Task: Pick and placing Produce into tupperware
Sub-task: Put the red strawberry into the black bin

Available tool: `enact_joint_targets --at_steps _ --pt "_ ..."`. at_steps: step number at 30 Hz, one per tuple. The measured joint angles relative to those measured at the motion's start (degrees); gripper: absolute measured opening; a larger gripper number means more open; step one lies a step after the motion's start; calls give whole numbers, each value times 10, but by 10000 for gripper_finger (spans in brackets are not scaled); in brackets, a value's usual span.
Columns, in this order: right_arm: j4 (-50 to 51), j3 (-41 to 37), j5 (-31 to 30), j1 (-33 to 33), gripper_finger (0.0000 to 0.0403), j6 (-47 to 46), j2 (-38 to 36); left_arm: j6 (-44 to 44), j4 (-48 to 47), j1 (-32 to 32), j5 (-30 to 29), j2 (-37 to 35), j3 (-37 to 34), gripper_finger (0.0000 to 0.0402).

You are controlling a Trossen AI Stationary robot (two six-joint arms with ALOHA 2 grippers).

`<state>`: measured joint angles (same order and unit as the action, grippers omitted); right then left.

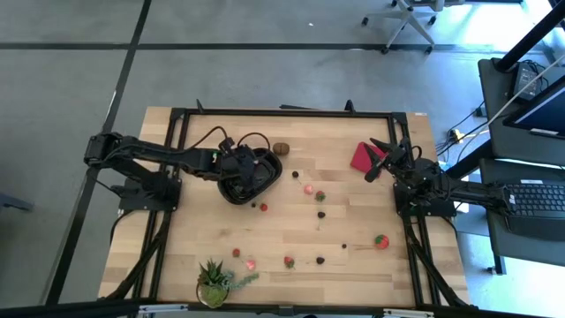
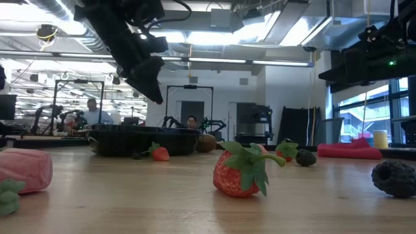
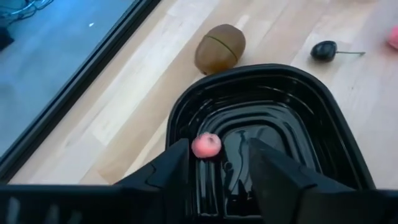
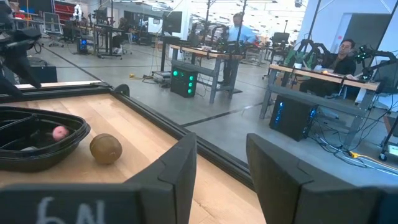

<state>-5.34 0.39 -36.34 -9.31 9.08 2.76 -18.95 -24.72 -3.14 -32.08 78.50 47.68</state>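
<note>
Left claw [image 3: 214, 171] hangs over the tupperware [image 3: 323, 118], fingers apart; pink produce piece [image 3: 206, 145] in the tray below them, seemingly loose.

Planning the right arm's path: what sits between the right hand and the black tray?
In the high view, the brown round piece and bare wood lie between the right hand and the tray.
</note>
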Motion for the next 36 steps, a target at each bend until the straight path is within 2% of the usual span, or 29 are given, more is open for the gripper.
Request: enact_joint_targets --at_steps 6,11,20,31,36 --pt "0 0 0 0 142 -2 0 1 -2 0 13 0 0 217" --pt "0 0 0 0 142 -45 0 1 -2 3 14 0 0 255" --pt "-4 0 0 0 142 -57 0 4 -1 27 24 0 0 260" --pt "-12 0 0 0 142 -43 0 130 5 84 157 0 0 259" --pt "-12 0 0 0 142 -43 0 133 5 127 262 0 0 253"
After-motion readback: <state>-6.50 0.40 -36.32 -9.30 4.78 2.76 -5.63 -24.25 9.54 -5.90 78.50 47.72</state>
